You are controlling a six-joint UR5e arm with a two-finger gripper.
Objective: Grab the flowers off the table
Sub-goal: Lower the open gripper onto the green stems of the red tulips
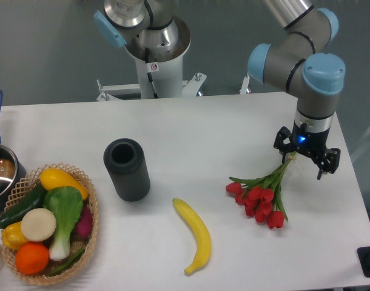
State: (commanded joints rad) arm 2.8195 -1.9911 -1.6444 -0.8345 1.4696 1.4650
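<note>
One yellow banana (pixel 195 236) lay nearest the front edge of the white table (pixel 233 121), curved and roughly midway across. To its left, at the front corner, sat a wicker basket (pixel 82 182) piled with vegetables and fruit, and just behind that, at the table's left edge, a metal pot (pixel 0 173) with a blue handle. A black cylinder (pixel 127 169) stood upright between the basket and the banana, a little farther back. On the right side, the flowers (pixel 261 194) slanted with their red heads low near the tabletop and their green stems reaching back toward the gripper (pixel 306 154). Whether the heads touched the surface could not be told. The gripper's fingers were wide open. Behind, the arm's base (pixel 154 54) stood beyond the far edge.
</note>
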